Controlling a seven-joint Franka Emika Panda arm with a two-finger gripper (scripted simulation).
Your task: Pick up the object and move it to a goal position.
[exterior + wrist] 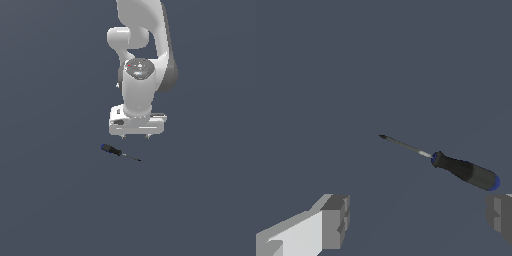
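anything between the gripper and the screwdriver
Nothing visible. The screwdriver lies alone on the bare surface, and the open gripper has only empty space between its fingers and the tool.

I see the screwdriver (119, 152) lying flat on the plain grey-blue surface, untouched. Its handle is black with a blue butt cap, its shaft thin and dark. In the exterior view the handle points left, the tip right and slightly nearer.

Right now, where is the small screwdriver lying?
In the exterior view the screwdriver lies flat on the grey floor, just below the open pincer and slightly to the exterior view's left, untouched.
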